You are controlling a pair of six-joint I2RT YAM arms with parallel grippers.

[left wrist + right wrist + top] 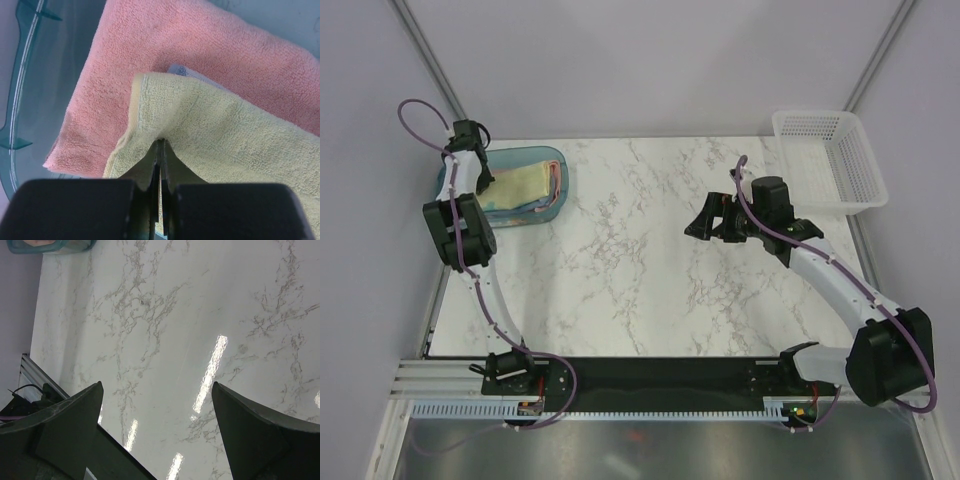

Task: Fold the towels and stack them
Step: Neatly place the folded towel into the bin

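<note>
**Left jaws:** closed to a thin slit, pinching a raised fold of the yellow towel (pixel 225 130) at its near edge, close to one corner.

**Right jaws:** spread wide, holding nothing, hanging over bare table (pixel 165 330).

**Location:** the yellow towel lies on top of the pink towel (pixel 150 55). Both sit inside the teal tray (pixel 560 175) at the far left of the table. A pale blue sliver (pixel 184 70) shows between them; I cannot tell whether it is towel or tag.

**Governing relation:** from my left jaws the yellow towel runs forward and to the right. Its long axis slants across the pink towel, whose margin is partly uncovered. The pinch sits at the near end of that axis, so in my judgement any lift will peel the cloth from this end first.

**Nearer arm:** my left arm (pixel 460 225) is directly over the tray. My right arm (pixel 820 265) is well apart, toward the white basket (pixel 830 160). The left arm is therefore the nearer.
</note>
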